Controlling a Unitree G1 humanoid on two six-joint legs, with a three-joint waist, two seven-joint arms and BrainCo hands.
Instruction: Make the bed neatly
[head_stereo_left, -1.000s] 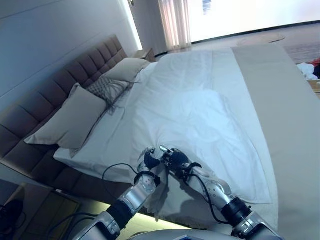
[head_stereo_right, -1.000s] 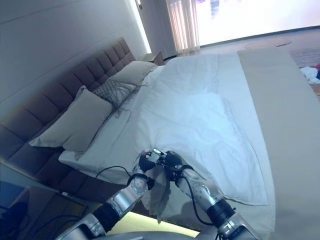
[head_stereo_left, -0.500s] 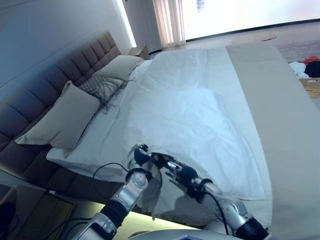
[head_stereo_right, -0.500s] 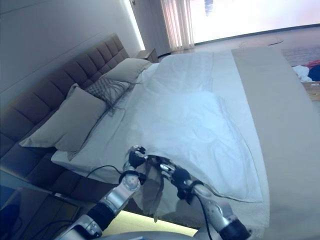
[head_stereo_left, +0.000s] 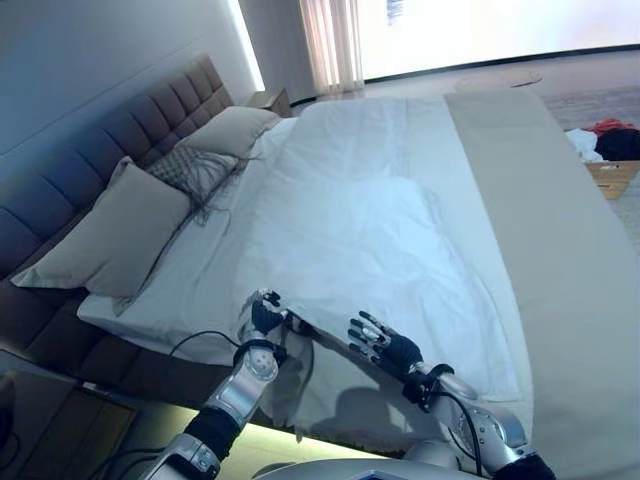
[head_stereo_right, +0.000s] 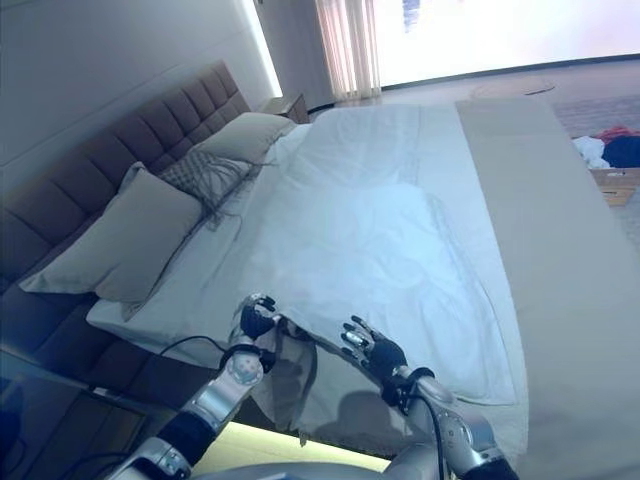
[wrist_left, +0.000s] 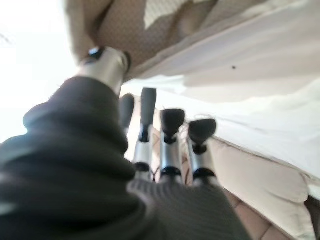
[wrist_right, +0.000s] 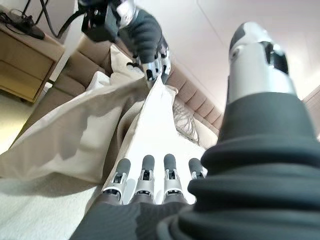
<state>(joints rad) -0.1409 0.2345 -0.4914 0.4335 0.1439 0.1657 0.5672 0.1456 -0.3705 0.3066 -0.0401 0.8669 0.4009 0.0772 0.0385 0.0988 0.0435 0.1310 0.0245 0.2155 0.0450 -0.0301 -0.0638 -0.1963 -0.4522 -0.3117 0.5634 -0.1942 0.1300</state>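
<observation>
A white duvet (head_stereo_left: 370, 230) lies rumpled over the bed, its near corner lifted off the mattress. My left hand (head_stereo_left: 265, 318) is shut on that duvet corner (wrist_right: 150, 82), pinching the cloth between thumb (wrist_left: 102, 62) and fingers (wrist_left: 170, 125). My right hand (head_stereo_left: 382, 346) is open with fingers (wrist_right: 145, 175) spread and straight, empty, hovering just above the duvet's near edge to the right of the left hand. Two grey pillows (head_stereo_left: 110, 235) (head_stereo_left: 235, 128) and a patterned cushion (head_stereo_left: 195, 170) lean by the headboard (head_stereo_left: 100, 140).
A beige cover (head_stereo_left: 540, 220) runs along the bed's right side. A nightstand (head_stereo_left: 265, 98) stands at the far head corner, another (head_stereo_left: 50, 430) at the near one. Clothes and a box (head_stereo_left: 605, 150) lie on the floor at right.
My right hand has moved right, away from the left hand. The left hand still holds the corner. The camera has shifted slightly.
</observation>
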